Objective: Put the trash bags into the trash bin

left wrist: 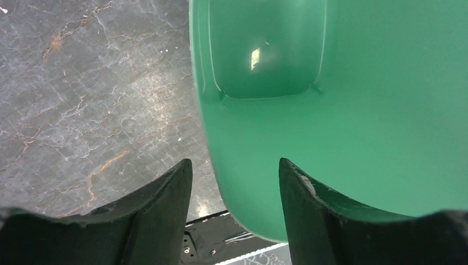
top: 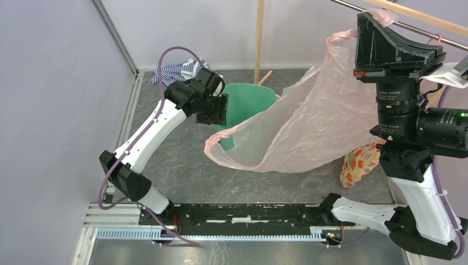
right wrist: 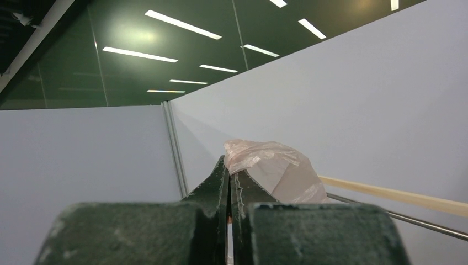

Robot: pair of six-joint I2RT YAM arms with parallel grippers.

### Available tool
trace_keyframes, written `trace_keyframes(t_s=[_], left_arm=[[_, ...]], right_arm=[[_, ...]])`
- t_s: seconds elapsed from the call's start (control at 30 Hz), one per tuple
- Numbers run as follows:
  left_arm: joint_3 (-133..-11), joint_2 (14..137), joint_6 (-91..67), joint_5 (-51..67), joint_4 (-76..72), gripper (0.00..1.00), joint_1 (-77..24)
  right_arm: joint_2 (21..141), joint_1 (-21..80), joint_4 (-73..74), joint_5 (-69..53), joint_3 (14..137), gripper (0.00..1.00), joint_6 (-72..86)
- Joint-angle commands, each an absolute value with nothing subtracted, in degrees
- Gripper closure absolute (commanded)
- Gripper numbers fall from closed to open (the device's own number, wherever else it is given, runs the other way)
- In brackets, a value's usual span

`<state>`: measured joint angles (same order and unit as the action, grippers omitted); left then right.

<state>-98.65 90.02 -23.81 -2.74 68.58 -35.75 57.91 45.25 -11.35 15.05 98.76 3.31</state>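
Right gripper [top: 368, 22]: raised high on the right side, jaws pressed together and pinching a bunched fold of the trash bag [top: 298, 121]. In the right wrist view the pink film puffs out just past the closed tips.

Trash bag: hangs from that pinch as a wide, loose sheet. It slopes down and left across the right part of the trash bin [top: 248, 94]. Its lower edge curls in front of the bin, low over the table [top: 182, 171]. Whether any of the film is inside the bin, cannot tell.

Left gripper [left wrist: 235, 204]: jaws spread, gripping nothing. It sits at the bin's left side, with the green inner wall and floor filling much of the left wrist view. Contact with the wall: cannot tell.

Trash bin: mid-rear of the table.

Also seen: striped cloth [top: 179, 70] behind the left arm, orange floral garment [top: 359, 164] beside the right arm, and a wooden post [top: 258, 41] behind the bin.
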Motion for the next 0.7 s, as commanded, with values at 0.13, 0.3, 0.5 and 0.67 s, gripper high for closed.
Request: trace_keyframes(t_s=[0.13,0.3,0.5,0.67], left_arm=[[-99.99,78.58,-31.57,-5.72,60.63,0.27,-35.73],[-100.01,68.76,-36.68,-8.62,56.05,0.23,-35.60],[-100.47,57.44,-39.05,-4.50,48.83,0.19,-35.60],[-100.22,51.84,-40.53,7.12,39.81,0.12,-35.60]], right_arm=[[60.66,45.34,-14.36,14.18,103.11,1.00,0.72],[63.02,45.33,-15.00,15.00,105.40,1.00,-3.25],[65.96,45.39,-17.61,16.92,107.22,1.00,-7.54],[70.38,45.33,-19.52,17.51,110.54,1.00,-10.42]])
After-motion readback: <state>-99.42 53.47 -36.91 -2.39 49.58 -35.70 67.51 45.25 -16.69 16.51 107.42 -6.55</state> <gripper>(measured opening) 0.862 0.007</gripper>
